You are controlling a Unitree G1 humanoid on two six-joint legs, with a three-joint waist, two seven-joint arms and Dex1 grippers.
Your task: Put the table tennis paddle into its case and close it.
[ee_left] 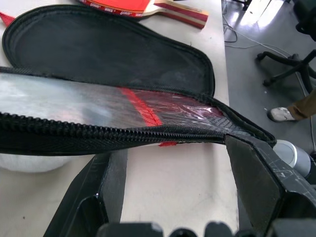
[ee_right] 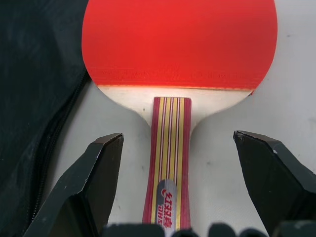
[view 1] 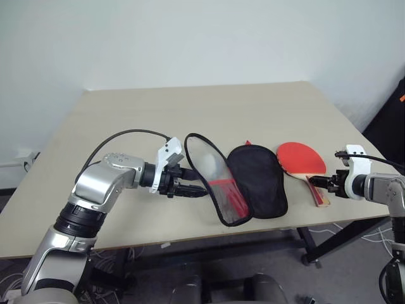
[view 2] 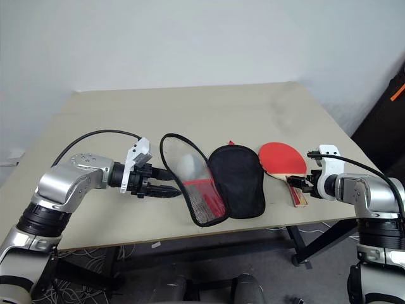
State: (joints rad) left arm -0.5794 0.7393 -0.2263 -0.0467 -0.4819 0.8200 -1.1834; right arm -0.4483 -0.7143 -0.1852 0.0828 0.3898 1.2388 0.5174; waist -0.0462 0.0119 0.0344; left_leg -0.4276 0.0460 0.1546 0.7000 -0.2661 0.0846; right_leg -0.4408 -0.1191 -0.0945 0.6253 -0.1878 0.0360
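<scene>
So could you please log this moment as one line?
case open, empty | paddle on table | left gripper open at flap | right gripper open astride handle

Opened case [view 1: 243,185] lies on the table [view 1: 209,114] near its front edge; table tennis paddle [view 1: 302,159] lies on the table at the case's 3 o'clock, handle toward 5 o'clock.

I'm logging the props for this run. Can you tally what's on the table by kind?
Table tennis paddle: 1
Case, lying unzipped and open: 1
Small white ball, seen through the case's clear panel: 1
Total: 3
</scene>
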